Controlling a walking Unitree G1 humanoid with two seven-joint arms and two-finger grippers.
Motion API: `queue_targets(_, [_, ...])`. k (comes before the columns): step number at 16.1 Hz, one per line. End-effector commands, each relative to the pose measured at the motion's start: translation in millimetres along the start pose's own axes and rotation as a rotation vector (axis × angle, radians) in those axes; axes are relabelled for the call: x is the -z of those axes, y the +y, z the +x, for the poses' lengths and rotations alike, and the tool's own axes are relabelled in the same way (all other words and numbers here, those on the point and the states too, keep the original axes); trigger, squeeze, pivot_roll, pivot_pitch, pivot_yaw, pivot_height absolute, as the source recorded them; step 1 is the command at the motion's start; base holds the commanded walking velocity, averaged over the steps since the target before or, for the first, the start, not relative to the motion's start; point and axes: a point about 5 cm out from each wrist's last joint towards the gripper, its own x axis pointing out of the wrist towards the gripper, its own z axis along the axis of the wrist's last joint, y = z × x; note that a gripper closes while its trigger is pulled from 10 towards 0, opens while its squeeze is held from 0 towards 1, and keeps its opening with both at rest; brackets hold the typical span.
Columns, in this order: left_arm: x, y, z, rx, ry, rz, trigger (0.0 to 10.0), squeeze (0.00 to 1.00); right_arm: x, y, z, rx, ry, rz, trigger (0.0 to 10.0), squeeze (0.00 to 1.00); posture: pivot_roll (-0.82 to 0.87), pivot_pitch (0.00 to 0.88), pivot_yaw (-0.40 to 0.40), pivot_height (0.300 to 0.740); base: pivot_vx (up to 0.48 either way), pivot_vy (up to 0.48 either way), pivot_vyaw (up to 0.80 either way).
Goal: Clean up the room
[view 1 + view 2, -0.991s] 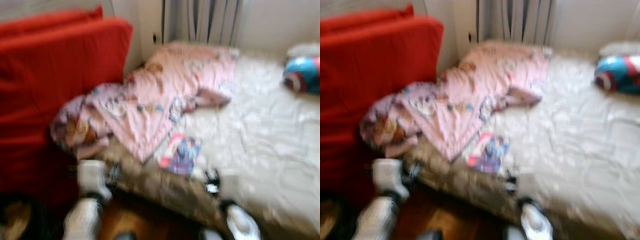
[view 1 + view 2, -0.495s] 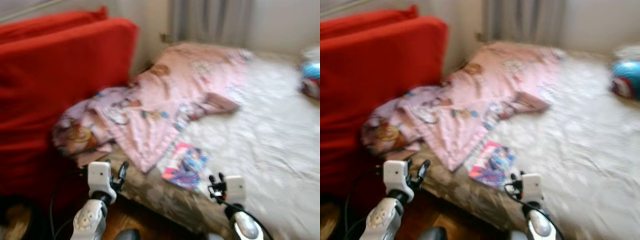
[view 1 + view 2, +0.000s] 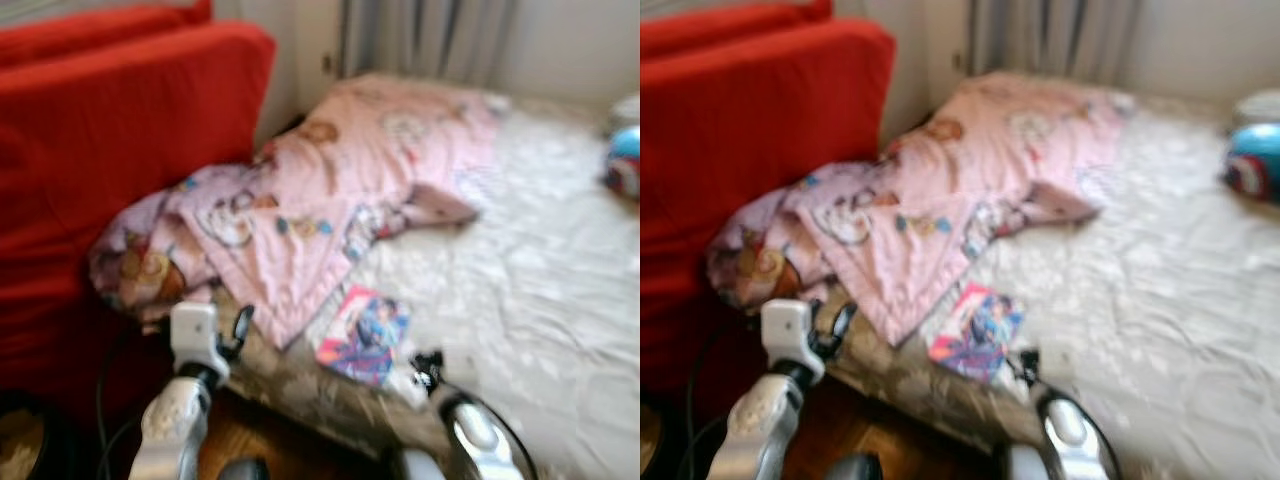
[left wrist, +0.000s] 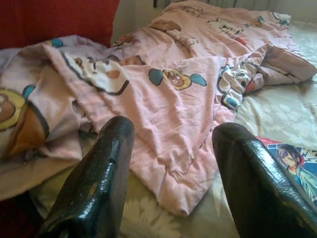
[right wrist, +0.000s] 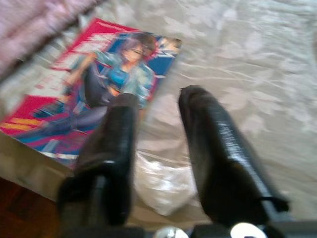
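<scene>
1. A bed with a pale, patterned sheet takes up the middle and right of the head view (the picture is somewhat blurred).
2. A pink blanket with cartoon prints lies crumpled across the upper middle of the bed, and its lower end spills over the bed's near-left corner.
3. A red sofa fills the upper left, just beside that blanket.
4. A comic book with a red and blue cover lies flat on the sheet near the bed's front edge, at lower centre, just beside the blanket's lower tip.
5. A blue and red ball-like toy sits at the far right edge on the bed.
6. The left claw is at lower left, raised beside the bed's corner; its wrist view shows the fingers spread apart and released, with the blanket beyond them.
7. The right claw is at lower centre-right, over the bed's front edge just beside the comic book; its fingers are parted and grasp nothing, with a small crumpled clear wrapper lying on the sheet between them.
8. Dark wooden floor shows along the bottom edge.
</scene>
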Motion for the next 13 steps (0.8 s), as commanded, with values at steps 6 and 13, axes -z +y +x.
queue_targets(6, [-5.2,7.4,-1.2,-0.066,0.014,-0.042,10.0,0.00,-11.6,-2.0,20.6,0.082,0.161,0.060,10.0,1.00,0.07,0.170,0.008,0.626,0.000,0.000,0.00])
queue_targets(13, [-9.4,7.0,-21.0,-0.104,0.038,-0.058,10.0,0.00,-15.2,-13.1,22.6,0.101,0.196,0.047,10.0,0.35,0.10,0.288,-0.004,0.626,0.000,0.000,0.00])
